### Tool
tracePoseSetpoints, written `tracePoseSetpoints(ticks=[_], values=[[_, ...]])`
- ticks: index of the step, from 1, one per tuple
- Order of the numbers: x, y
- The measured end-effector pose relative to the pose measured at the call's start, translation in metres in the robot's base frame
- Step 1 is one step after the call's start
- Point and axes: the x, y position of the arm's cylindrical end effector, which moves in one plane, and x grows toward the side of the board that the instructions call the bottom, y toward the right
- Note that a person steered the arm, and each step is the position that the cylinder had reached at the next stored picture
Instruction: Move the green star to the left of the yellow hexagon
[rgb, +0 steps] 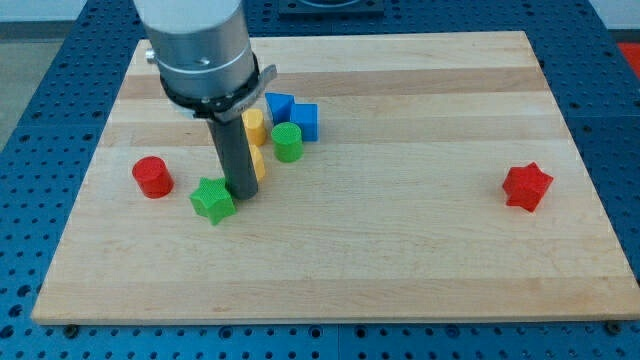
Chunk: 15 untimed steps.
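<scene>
- A pale wooden board (400, 200) is lying on a blue perforated bench, blocks clustering toward the view's left.
- My tip (241, 192) is pressing against the small green star block (213, 199) from its three o'clock side; no fingers here, just a bare rod.
- The star is sitting at seven o'clock of the yellow hexagon block (257, 163), which the rod is partly hiding.
- Risk: the star may be spinning off my tip toward the red cylinder block (152, 176).
</scene>
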Motion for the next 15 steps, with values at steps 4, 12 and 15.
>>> tracePoseSetpoints(ticks=[4, 12, 15], values=[[0.059, 0.033], [0.007, -0.030], [0.011, -0.025]])
